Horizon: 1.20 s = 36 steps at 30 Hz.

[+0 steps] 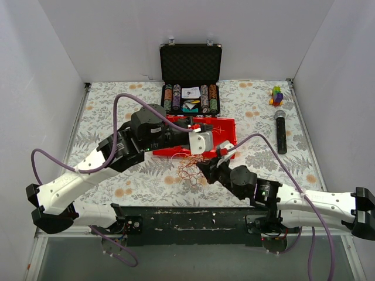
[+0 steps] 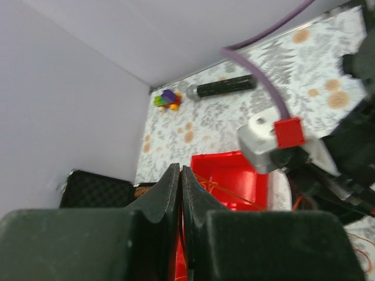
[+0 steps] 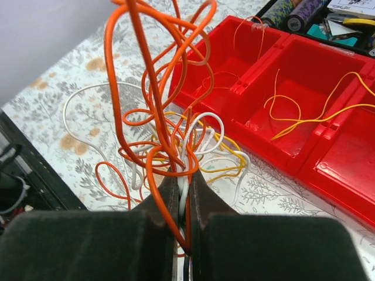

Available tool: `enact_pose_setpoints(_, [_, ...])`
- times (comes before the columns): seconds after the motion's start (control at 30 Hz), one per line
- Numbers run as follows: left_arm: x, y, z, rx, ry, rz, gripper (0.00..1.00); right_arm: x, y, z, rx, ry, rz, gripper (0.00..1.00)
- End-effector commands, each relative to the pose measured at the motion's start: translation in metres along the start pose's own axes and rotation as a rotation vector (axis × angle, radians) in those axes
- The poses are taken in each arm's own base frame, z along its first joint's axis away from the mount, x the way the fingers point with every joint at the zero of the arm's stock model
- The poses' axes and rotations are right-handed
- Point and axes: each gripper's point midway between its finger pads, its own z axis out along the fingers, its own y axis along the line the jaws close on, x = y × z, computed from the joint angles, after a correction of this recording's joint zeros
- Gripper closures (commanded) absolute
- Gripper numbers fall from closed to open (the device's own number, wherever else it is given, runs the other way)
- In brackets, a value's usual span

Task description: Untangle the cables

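Right hand (image 3: pixel 183 175) and left hand (image 2: pixel 180 173) both clamp the cables (image 3: pixel 176 140). Draw apart slowly; stop if loops tighten.

The right gripper (image 3: pixel 184 187) is clamped on tangled cables (image 3: pixel 153 88) beside a red tray (image 3: pixel 304 58).

top: overhead, far | wrists: close, left seemingly tilted | shared: red tray (image 1: pixel 225 130)

Cables (image 1: pixel 190 170): thin orange, yellow, white wires, tangled in loose loops; midway along near edge of table (image 1: pixel 105 105); orange strands lifted off surface.
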Motion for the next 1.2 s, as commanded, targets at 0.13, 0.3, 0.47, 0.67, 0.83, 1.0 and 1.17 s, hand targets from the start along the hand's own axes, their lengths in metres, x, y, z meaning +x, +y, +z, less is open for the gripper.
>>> enact_pose_setpoints(0.13, [-0.092, 0.159, -0.083, -0.792, -0.192, 0.235, 1.0, 0.074, -0.025, -0.03, 0.024, 0.16, 0.114, 0.99])
enact_pose_setpoints(0.3, [-0.138, 0.195, -0.119, -0.944, -0.282, 0.273, 1.0, 0.099, -0.033, -0.045, 0.031, 0.211, 0.175, 0.99])
enact_pose_setpoints(0.47, [-0.168, 0.213, -0.139, -0.991, -0.335, 0.29, 1.0, 0.115, -0.033, -0.049, 0.043, 0.274, 0.167, 0.98])
enact_pose_setpoints(0.67, [-0.165, 0.194, -0.129, -0.869, -0.351, 0.259, 1.0, 0.108, -0.032, -0.046, 0.053, 0.254, 0.167, 0.83])
enact_pose_setpoints(0.83, [-0.167, 0.201, -0.132, -0.897, -0.343, 0.265, 1.0, 0.099, -0.029, -0.044, 0.046, 0.236, 0.156, 0.79])
enact_pose_setpoints(1.0, [-0.169, 0.205, -0.135, -0.943, -0.31, 0.382, 1.0, 0.11, -0.032, -0.047, 0.059, 0.27, 0.163, 0.79])
enact_pose_setpoints(1.17, [-0.194, 0.222, -0.137, -1.017, -0.295, 0.578, 1.0, 0.131, -0.039, -0.056, 0.078, 0.332, 0.155, 0.65])
